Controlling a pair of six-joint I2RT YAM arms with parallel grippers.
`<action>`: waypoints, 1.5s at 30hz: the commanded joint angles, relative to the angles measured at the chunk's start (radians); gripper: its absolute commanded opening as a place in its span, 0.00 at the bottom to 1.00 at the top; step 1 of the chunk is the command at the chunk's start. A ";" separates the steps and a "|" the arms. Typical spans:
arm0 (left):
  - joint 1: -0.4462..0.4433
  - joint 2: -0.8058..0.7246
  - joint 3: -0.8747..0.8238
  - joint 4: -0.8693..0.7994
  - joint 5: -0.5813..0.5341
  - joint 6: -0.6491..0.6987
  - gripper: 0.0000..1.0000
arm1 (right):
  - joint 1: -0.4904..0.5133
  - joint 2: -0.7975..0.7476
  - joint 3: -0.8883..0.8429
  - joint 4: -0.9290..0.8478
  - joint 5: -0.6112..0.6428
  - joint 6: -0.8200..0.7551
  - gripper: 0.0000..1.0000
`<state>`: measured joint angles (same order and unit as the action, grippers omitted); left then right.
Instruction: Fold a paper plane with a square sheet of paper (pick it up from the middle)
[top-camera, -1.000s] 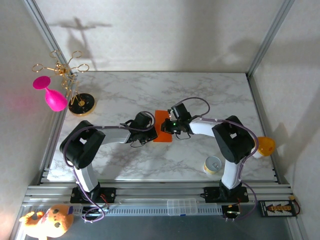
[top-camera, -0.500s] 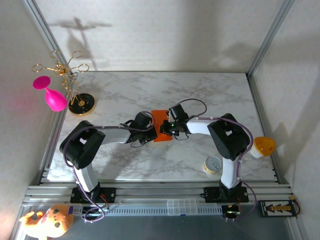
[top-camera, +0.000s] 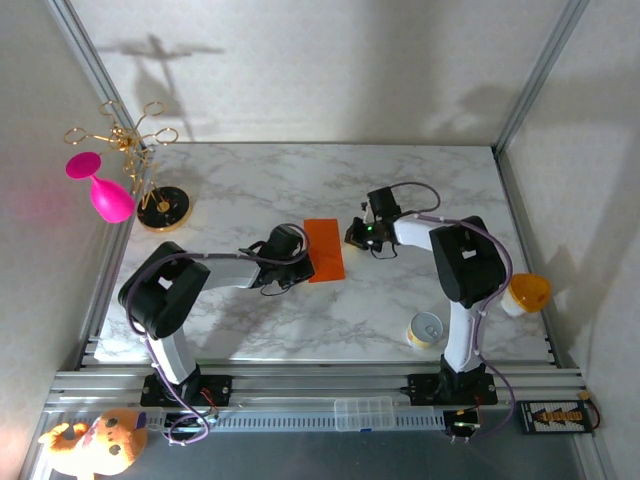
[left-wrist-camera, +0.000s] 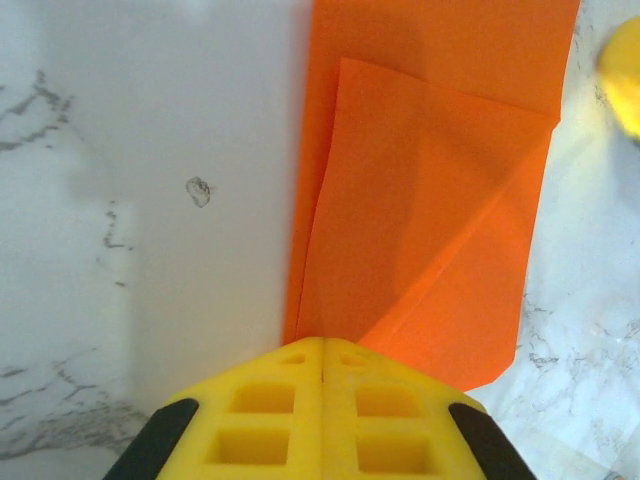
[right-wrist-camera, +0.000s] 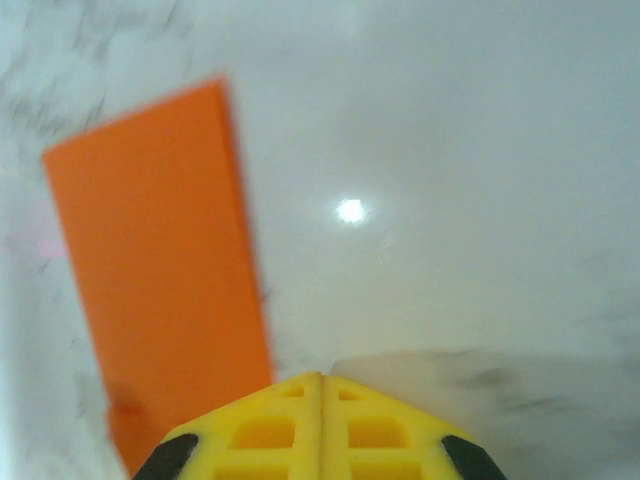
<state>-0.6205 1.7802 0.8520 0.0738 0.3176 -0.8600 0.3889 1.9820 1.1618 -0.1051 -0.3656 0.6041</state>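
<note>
The orange sheet of paper (top-camera: 325, 250) lies flat on the marble table (top-camera: 240, 190), folded into a narrow oblong. A diagonal flap crosses it in the left wrist view (left-wrist-camera: 430, 200). My left gripper (top-camera: 304, 266) is shut, its yellow tips (left-wrist-camera: 322, 345) resting over the paper's near edge with nothing between the jaws. Shut as well, my right gripper (top-camera: 353, 237) hovers just right of the paper, clear of it. In the right wrist view the paper (right-wrist-camera: 160, 280) lies to the left of the closed tips (right-wrist-camera: 322, 378), over bare marble.
A pink goblet (top-camera: 100, 195) and a gold rack (top-camera: 150, 175) stand at the far left. Near the right arm's base sits a small yellow can (top-camera: 427, 330), and an orange-yellow cup (top-camera: 527, 292) is at the right edge. Metal frame posts border the table.
My right gripper has drawn off the paper and moved right and slightly forward, leaving the paper uncovered. The left gripper has stayed at the paper's edge.
</note>
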 joint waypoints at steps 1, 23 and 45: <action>-0.008 -0.007 0.014 -0.136 0.000 0.044 0.00 | -0.018 -0.049 -0.003 -0.048 0.049 -0.045 0.00; 0.021 0.077 0.182 -0.097 -0.151 0.003 0.05 | 0.090 -0.182 -0.219 0.137 -0.086 0.206 0.33; 0.024 0.100 0.088 -0.052 -0.148 -0.079 0.00 | 0.155 -0.101 -0.141 0.083 -0.027 0.286 0.31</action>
<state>-0.6052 1.8606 0.9661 0.0578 0.1783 -0.9218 0.5293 1.8637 0.9878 0.0040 -0.4152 0.8768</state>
